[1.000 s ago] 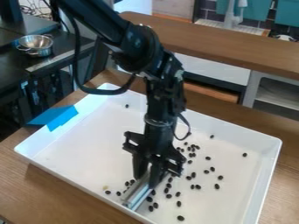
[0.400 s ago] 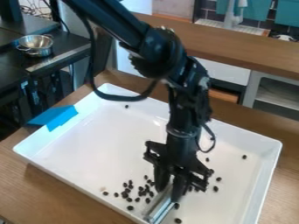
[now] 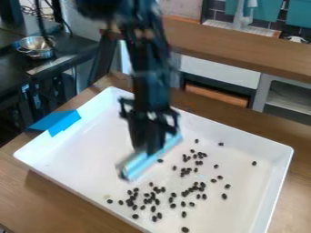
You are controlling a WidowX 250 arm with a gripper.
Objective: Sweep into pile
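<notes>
Tool (image 3: 148, 148) is clamped on a blue bar (image 3: 138, 164), beans (image 3: 130, 202) loosely bunched below it, strays (image 3: 254, 163) farther off need gathering, maybe halfway tbh.

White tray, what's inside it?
The white tray holds many small black beans, mostly in loose clusters toward the view's right and bottom. The hand, gripping a bluish tool, covers part of the floor; I can't see what's there.

Black segmented arm (image 3: 147, 63); black pincer (image 3: 147, 148), jutting side brackets (image 3: 126, 109).
</notes>
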